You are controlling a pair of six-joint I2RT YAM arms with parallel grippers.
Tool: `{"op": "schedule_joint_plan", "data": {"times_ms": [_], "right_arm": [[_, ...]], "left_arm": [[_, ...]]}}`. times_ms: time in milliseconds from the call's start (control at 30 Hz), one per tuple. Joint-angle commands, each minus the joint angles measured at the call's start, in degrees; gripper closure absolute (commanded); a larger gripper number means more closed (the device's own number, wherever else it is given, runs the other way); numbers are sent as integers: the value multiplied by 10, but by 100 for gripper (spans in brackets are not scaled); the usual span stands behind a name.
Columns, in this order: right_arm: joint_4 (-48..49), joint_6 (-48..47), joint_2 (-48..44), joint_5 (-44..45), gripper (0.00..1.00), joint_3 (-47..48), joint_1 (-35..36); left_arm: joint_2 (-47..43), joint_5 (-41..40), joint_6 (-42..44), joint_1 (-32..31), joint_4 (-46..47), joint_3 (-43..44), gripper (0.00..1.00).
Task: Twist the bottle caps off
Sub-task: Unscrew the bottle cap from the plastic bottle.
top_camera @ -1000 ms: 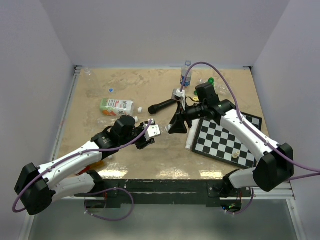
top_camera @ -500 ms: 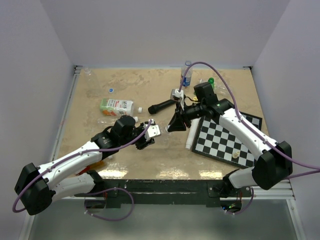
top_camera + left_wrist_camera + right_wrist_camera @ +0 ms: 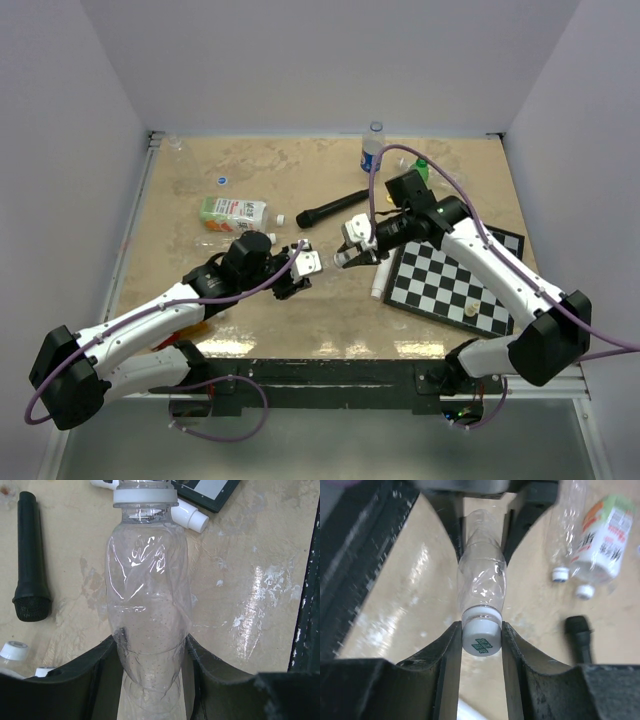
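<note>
Both arms are on one target: the crumpled clear plastic bottle (image 3: 147, 580), held lying sideways above the near middle of the tan table (image 3: 290, 175). The left gripper (image 3: 150, 647) has its jaws pinching the bottle's lower body. The right gripper (image 3: 481, 630) has its jaws pressed onto the round white screw cap with green print (image 3: 481, 639).

That cap sits snug against its collar, so I'd judge it hasn't been loosened yet — the grab is made and the unscrewing is to come.

There's plenty left. On the left side, the lying bottle with the orange and green label (image 3: 602, 530) and the clear lying bottle (image 3: 567, 520) beside it both show white caps on. At the far edge, an upright bottle with a blue label (image 3: 371, 152) looks capped too. One small blue-and-white disc (image 3: 222, 181) lies loose at the far left — possibly a cap already off, but it's too small to tell.
</note>
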Motion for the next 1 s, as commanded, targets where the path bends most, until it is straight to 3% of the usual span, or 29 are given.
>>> {"op": "schedule_joint_plan", "data": {"times_ms": [0,200,633,967], "right_arm": [[-161,-452,-24,63,100,37,-4],[-177,-618,-6,102,100,61,-4],[-161,-635,-32,126,100,67,-18],[-191,-679,-62,77,100,44,-43]], "left_arm": [[-11,-5,-8,4,14,9,100],[-12,-5,-8,4,13,8,100],[-9,-2,-6,4,15,7,100],[-13,32,-8,4,17,6,100]]}}
